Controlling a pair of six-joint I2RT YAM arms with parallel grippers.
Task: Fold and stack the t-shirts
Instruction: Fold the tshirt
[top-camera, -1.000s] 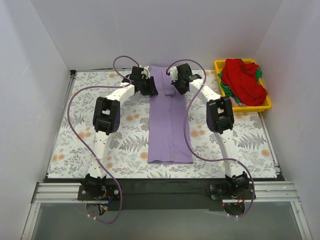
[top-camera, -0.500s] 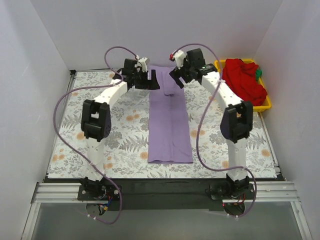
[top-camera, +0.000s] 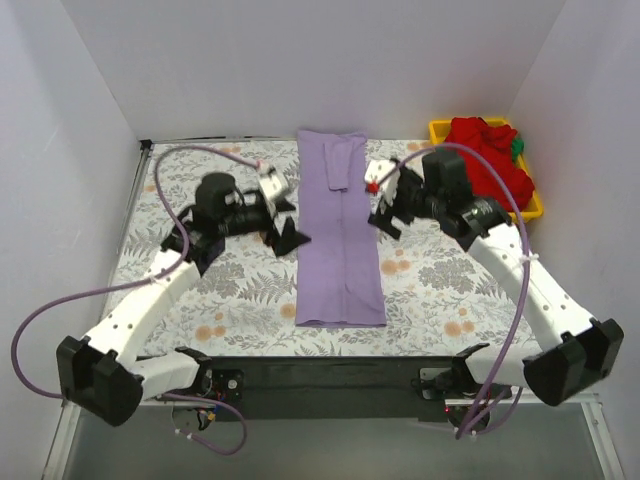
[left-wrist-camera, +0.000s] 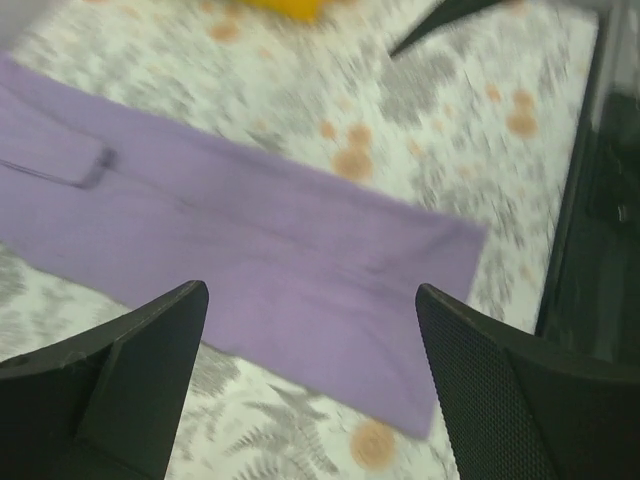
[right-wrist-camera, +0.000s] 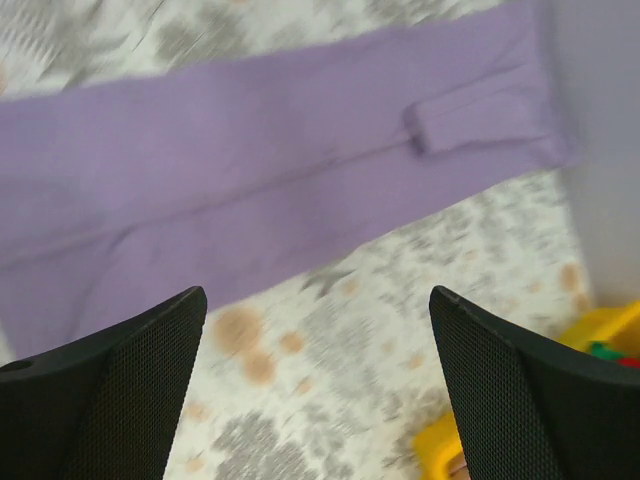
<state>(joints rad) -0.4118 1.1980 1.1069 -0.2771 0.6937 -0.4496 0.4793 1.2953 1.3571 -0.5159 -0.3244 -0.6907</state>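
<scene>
Lavender t-shirt lies flat on the floral cloth. It is folded into a long narrow strip, with the long axis running away from the arm bases. One sleeve is folded in on top at the strip's far end. A faint fold line runs down its length in both wrist views. The near end is square and the side edges look straight.

The left gripper sits at the shirt's left edge, about mid-length, raised clear of the fabric. Its fingers are spread wide with nothing between them. The left wrist view takes in most of the strip, from the sleeve to the near end.

The right gripper sits at the shirt's right edge, slightly closer to the far end than the left one. Its fingers are also spread wide and empty. The right wrist view covers the far half, including the folded sleeve. Both wrist views are blurred, so fine detail on the fabric can't be read.

The red t-shirt is heaped in the yellow tray, to the right of the lavender shirt's far end and well apart from it. The green t-shirt pokes out beside the red one at the tray's far side. The right arm crosses in front of the tray's near-left part, so I can't tell what else is in there.
</scene>
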